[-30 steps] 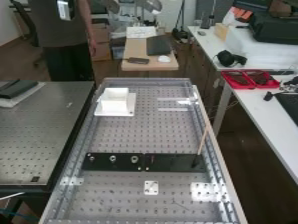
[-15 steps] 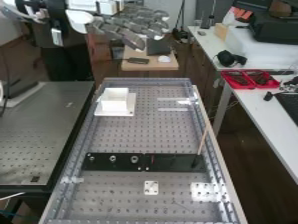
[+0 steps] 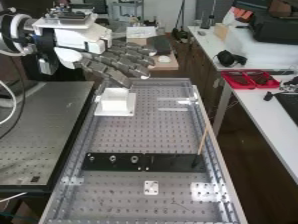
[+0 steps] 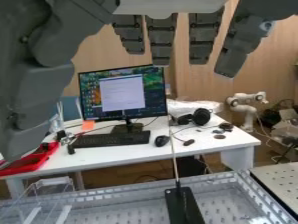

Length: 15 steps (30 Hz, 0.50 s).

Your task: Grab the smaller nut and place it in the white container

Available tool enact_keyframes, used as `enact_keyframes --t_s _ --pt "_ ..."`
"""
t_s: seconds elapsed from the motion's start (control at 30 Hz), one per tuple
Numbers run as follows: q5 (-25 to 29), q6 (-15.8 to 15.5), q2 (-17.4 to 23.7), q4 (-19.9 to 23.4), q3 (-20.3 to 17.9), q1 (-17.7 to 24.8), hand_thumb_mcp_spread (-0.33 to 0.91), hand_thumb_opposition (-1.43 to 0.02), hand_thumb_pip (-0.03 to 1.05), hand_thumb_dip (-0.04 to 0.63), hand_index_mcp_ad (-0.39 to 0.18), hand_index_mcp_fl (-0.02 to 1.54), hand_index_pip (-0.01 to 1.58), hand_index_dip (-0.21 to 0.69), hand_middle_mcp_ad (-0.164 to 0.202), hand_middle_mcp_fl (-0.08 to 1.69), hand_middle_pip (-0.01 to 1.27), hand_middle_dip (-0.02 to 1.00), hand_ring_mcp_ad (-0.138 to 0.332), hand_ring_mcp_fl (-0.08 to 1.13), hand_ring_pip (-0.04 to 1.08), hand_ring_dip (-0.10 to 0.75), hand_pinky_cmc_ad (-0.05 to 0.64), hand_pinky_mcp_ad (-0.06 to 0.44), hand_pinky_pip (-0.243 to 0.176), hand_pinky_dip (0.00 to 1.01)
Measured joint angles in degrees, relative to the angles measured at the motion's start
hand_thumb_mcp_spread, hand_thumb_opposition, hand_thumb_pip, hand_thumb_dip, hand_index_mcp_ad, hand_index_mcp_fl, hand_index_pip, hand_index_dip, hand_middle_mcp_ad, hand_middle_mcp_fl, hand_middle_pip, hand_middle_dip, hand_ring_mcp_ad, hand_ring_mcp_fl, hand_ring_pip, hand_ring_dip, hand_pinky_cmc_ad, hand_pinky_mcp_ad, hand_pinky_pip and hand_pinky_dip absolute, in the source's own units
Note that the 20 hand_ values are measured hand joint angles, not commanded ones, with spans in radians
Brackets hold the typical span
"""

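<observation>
On the perforated bench (image 3: 130, 135), the work area is laid out for a short transfer. The white arm (image 3: 20, 31) enters from the high view's left, over the bench's far end. Its hand (image 3: 123, 61) is open, fingers extended and spread, with no object held; the wrist view is consistent with this. Across the bench's nearer part lies a black strip (image 3: 169, 162), made up of two plates end to end. Well apart from it, towards the far end and near the hand in the high view, stands the white container (image 3: 114, 104), upright on its base. Three small fittings sit in a row on the strip. The one at the view's left, judged to be the smaller nut (image 3: 92, 158), appears slightest; its exact form cannot be confirmed.

Step in hand: approach, prior to grasp. The next move calls for travel towards the strip, lowering over that nut and a fine pinch, avoiding the larger nut (image 3: 112, 158) beside it.
</observation>
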Motion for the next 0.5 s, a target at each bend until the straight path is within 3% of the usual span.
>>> enact_keyframes --t_s 0.27,0.5 --pt "-11.93 -2.23 -2.94 5.09 -3.23 -8.59 0.3 -0.74 0.39 0.049 0.009 0.04 0.09 -0.066 0.087 0.01 0.14 0.14 0.208 0.0 0.14 0.024 0.332 0.264 -0.091 0.43" --pt "-17.2 -6.47 -5.44 8.77 -5.27 -12.73 0.31 -0.74 0.41 0.077 0.005 0.05 0.1 -0.066 0.087 0.05 0.14 0.14 0.204 0.0 0.14 0.024 0.335 0.265 -0.091 0.43"
